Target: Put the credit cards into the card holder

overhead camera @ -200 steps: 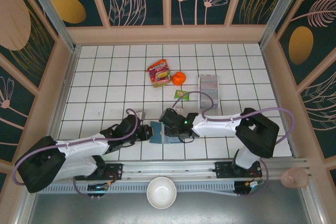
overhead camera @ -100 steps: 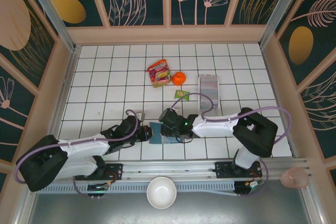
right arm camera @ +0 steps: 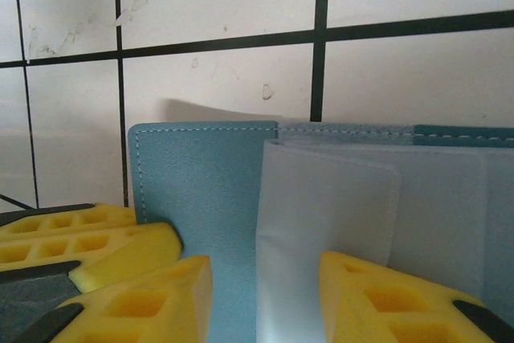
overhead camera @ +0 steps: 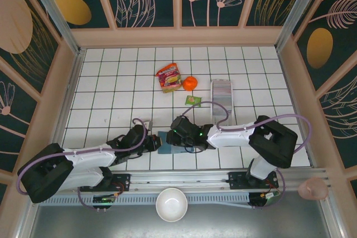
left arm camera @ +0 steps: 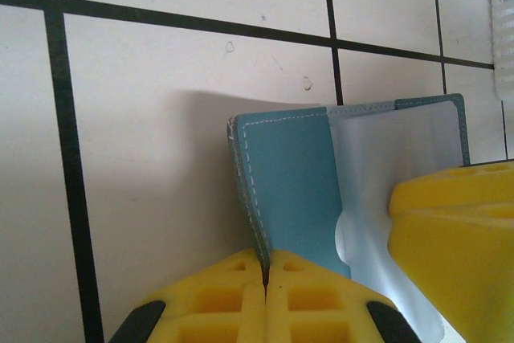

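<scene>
The left gripper is clenched on the cover edge of the card holder, which lies open on the white tiled table. The right gripper is parted over its clear sleeve, perhaps just touching it.

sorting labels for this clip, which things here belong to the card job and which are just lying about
Job: card holder; left claw pinching its cover; right claw at its open inside.
Lying about: red snack packet, orange, small green packet, clear tray (contents unclear), white bowl, pink cup.
</scene>
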Motion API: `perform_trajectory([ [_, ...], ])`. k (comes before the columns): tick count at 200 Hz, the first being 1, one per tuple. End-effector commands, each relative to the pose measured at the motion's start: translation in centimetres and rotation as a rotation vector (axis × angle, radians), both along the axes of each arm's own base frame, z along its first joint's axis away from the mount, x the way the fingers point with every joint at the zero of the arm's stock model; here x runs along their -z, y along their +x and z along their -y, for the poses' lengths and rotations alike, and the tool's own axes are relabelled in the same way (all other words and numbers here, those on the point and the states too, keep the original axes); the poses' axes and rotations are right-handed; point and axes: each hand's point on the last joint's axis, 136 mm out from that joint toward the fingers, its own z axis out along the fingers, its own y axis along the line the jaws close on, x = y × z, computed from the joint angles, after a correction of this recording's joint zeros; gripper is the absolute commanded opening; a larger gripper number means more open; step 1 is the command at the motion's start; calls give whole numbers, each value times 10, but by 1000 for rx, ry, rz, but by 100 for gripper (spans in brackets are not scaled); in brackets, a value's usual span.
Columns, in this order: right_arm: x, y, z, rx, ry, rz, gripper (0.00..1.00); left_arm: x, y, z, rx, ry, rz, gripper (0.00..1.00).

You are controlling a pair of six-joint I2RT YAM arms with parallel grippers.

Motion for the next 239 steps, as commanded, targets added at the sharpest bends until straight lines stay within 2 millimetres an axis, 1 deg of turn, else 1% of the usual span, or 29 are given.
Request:
perform_trajectory([
  [1, -8, 0, -8, 13, 73, -18, 40, 10, -5, -5, -7, 12, -26, 0],
  [22, -14, 0, -14, 14, 107, -17, 40, 10, -6, -5, -5, 12, -29, 0],
  [58, -26, 3, -18, 19, 157, 4, 41, 10, -6, -5, -10, 3, -29, 0],
  [76, -25, 3, -20, 21, 170, 1, 41, 10, -6, -6, -14, 0, -28, 0],
  [100, -18, 2, -21, 24, 175, -15, 41, 11, -6, -6, -17, -2, -29, 0],
  [112, -19, 3, -23, 21, 172, -12, 40, 11, -7, -7, -21, -2, -29, 0],
  [136, -33, 8, -20, 30, 173, 37, 41, 12, -7, -9, -24, -2, -29, 0],
  [160, -56, 12, -21, 21, 188, 93, 42, 14, -8, -10, -26, 6, -30, 0],
  [182, -71, 16, -13, 35, 127, 155, 44, 15, -7, -11, -29, 12, -29, 0],
  [196, -75, 16, -1, 52, 74, 170, 46, 16, -8, -12, -29, 17, -31, 0],
  [203, -76, 15, 6, 68, 49, 169, 48, 16, -8, -12, -28, 16, -31, 0],
  [220, -68, 8, 26, 97, -20, 136, 50, 16, -8, -12, -25, 18, -34, 0],
  [239, -56, -6, 43, 107, -69, 92, 54, 16, -8, -12, -23, 20, -33, 0],
])
